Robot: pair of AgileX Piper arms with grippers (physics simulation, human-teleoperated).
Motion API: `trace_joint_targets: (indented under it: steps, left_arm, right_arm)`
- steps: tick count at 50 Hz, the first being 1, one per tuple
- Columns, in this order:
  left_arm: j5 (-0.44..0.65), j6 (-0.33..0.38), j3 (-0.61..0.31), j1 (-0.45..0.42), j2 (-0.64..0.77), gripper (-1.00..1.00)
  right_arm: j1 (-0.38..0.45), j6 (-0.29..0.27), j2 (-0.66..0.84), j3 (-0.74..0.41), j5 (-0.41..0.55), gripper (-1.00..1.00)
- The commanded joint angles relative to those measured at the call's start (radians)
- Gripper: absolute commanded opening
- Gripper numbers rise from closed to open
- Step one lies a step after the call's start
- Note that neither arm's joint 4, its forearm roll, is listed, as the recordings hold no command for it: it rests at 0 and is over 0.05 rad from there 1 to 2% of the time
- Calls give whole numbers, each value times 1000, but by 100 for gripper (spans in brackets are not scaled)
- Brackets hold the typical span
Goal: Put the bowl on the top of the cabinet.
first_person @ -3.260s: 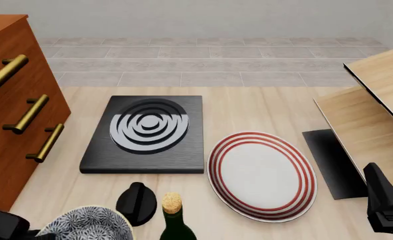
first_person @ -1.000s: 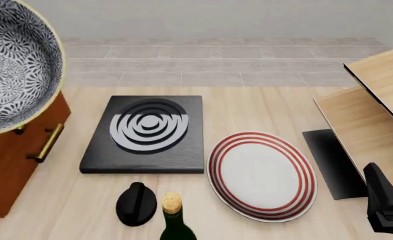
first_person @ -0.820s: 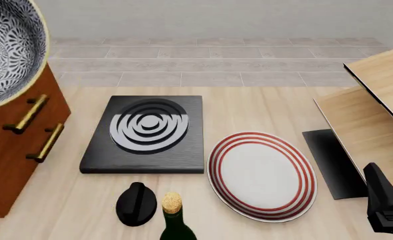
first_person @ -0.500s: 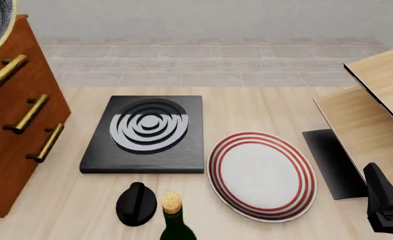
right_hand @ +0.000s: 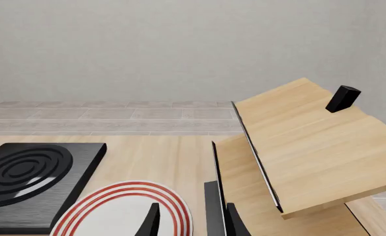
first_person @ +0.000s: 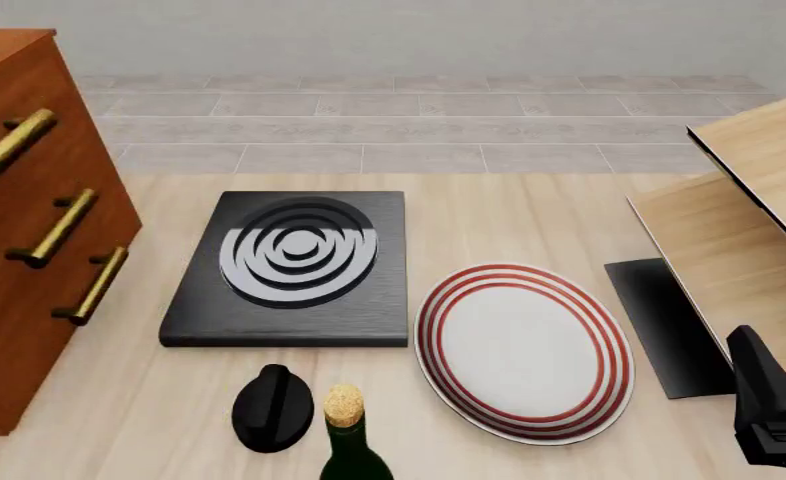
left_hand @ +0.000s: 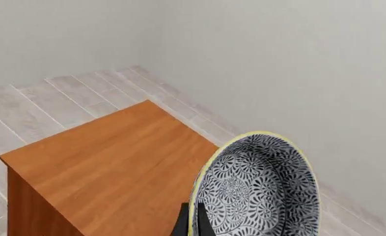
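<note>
the left hand (left_hand: 191, 227) grips the bowl (left_hand: 255, 189) by its rim, tilted on edge, above and just beside the cabinet (left_hand: 111, 169) top; the right hand (right_hand: 189, 221) idles apart, slightly open.

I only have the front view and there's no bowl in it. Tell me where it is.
Observer: The left wrist view shows the bowl in front of the cabinet, overlapping one edge of its top.
Operator: Report the grip.
Observer: The left gripper pinches the bowl's rim, with a dark finger on either side.
Operator: Give me its tilt.
Observer: Its patterned inside faces the wrist camera; it is not lying flat on the top.
</note>
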Motion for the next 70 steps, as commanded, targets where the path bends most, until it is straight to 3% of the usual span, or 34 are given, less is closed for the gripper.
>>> trace_joint_targets:
  steps: [1,14,31,70]
  left_arm:
    - [-38,-70,-18,68,43,-100]
    - [-46,-140,-12,130,80,-100]
    - [-66,-177,-3,191,127,-100]
    - [-90,-200,-12,254,228,-100]
  right_arm:
    - [0,0,0,0,0,100]
    - [0,0,0,0,0,100]
    - [0,0,0,0,0,100]
    - [0,0,0,0,0,100]
